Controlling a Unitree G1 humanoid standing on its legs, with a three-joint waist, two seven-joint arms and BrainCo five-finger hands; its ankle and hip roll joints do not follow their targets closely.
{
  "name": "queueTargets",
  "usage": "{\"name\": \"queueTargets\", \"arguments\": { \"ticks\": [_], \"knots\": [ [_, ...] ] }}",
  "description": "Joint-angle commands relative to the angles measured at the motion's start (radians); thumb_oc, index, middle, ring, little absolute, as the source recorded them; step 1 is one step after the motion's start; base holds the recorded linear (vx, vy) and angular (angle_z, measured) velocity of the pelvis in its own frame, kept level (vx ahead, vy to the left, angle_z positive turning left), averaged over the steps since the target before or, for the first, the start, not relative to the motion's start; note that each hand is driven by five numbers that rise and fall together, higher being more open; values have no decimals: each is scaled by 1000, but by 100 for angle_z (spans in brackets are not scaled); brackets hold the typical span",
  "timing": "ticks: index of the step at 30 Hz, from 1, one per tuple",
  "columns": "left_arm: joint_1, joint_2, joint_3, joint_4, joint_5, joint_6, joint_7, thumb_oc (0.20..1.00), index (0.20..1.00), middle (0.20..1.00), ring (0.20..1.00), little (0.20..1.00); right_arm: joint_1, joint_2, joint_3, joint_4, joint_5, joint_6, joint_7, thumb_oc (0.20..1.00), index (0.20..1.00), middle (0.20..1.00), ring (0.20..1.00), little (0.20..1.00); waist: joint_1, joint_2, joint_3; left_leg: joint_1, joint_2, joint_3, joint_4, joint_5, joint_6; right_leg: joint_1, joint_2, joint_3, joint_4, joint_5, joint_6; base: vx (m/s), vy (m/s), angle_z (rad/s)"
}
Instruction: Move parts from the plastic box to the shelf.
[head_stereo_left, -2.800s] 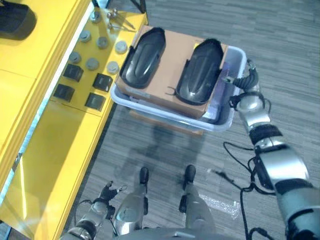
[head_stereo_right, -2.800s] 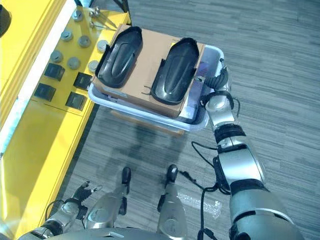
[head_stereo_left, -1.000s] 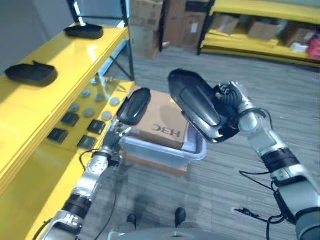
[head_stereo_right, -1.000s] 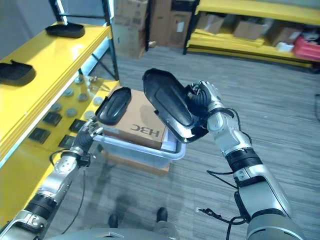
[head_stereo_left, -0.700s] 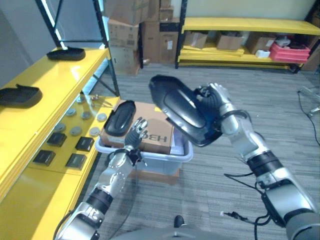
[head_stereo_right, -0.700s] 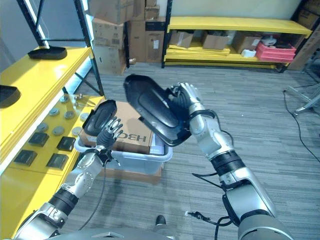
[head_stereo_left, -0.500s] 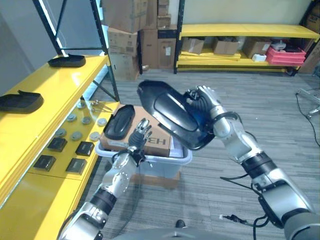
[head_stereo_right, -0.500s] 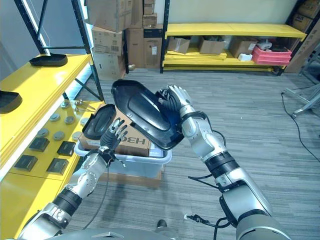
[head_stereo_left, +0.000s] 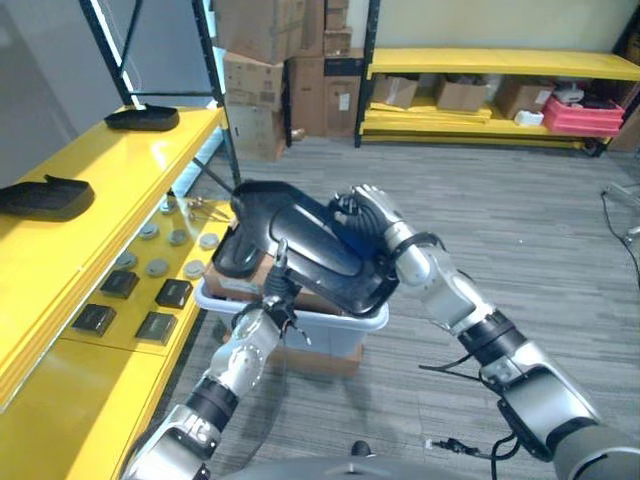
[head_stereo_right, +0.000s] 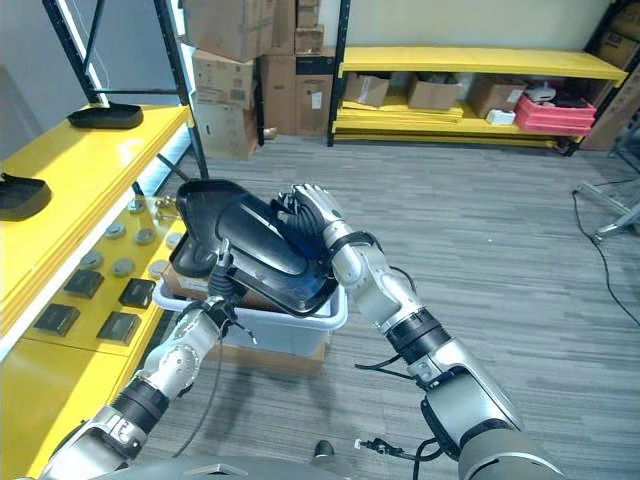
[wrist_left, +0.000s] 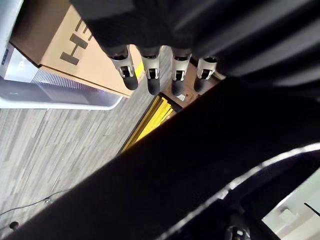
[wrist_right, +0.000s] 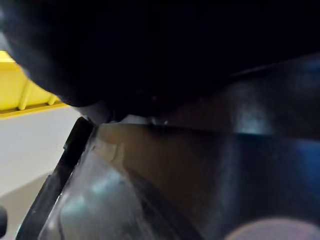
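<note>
The right hand (head_stereo_left: 375, 225) has its fingers curled round the rim of a black part (head_stereo_left: 310, 250) and holds it in the air above the plastic box (head_stereo_left: 335, 322). The left hand (head_stereo_right: 222, 283) reaches up under the part's near edge; its fingers (wrist_left: 150, 80) show straight beside the black shell, so it seems to be steadying the part rather than gripping, though actual contact is hard to confirm. A second part (head_stereo_left: 232, 262) lies on the cardboard (head_stereo_right: 190, 285) in the box, mostly hidden behind the lifted one. Two parts (head_stereo_left: 45, 197) (head_stereo_left: 142, 118) already sit on the yellow shelf top, well apart from each other. Judging by this, the task is roughly midway: two placed, one in transit and not yet set down, one left in the box. The lower shelf level carries small round and square items (head_stereo_left: 150, 275), apparently unrelated.
</note>
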Motion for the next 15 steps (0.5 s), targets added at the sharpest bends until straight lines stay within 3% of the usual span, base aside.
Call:
{"name": "queueTargets", "arguments": {
  "ticks": [1, 2, 4, 8, 15],
  "knots": [
    [-128, -25, -34, 45, 18, -52, -8, 1000, 1000, 1000, 1000, 1000, -16, 8, 14, -121, 67, -106, 27, 200, 200, 200, 200, 200, 10, -16, -33, -17, 56, 18, -4, 39, -42, 72, -73, -17, 113, -130, 71, -5, -15, 9],
    [-131, -20, -19, 45, 36, -61, -5, 846, 846, 846, 846, 846, 2, 12, 28, -151, 103, -124, 51, 200, 200, 200, 200, 200, 11, -17, -32, -18, 56, 16, -5, 41, -44, 72, -73, -22, 114, -130, 71, -4, -13, 9],
    [-138, -10, -5, 39, 80, -74, 0, 200, 200, 200, 200, 200, 14, 11, 49, -178, 135, -144, 77, 200, 200, 200, 200, 200, 12, -17, -30, -21, 56, 12, -7, 43, -45, 72, -72, -27, 114, -133, 70, -10, -18, 10],
    [-135, 0, 27, 59, 144, -93, -19, 200, 200, 200, 200, 200, 57, 36, 79, -216, 255, -171, 139, 200, 200, 200, 200, 200, 12, -15, -25, -22, 57, 13, -7, 45, -48, 74, -72, -29, 113, -136, 69, -2, -3, 2],
    [-135, 13, 63, 55, 198, -131, -4, 200, 200, 200, 200, 200, 93, 49, 135, -259, 316, -189, 206, 200, 200, 200, 200, 200, 14, -14, -19, -25, 56, 8, -7, 46, -52, 74, -72, -37, 115, -139, 68, 0, 0, 0]
  ]
}}
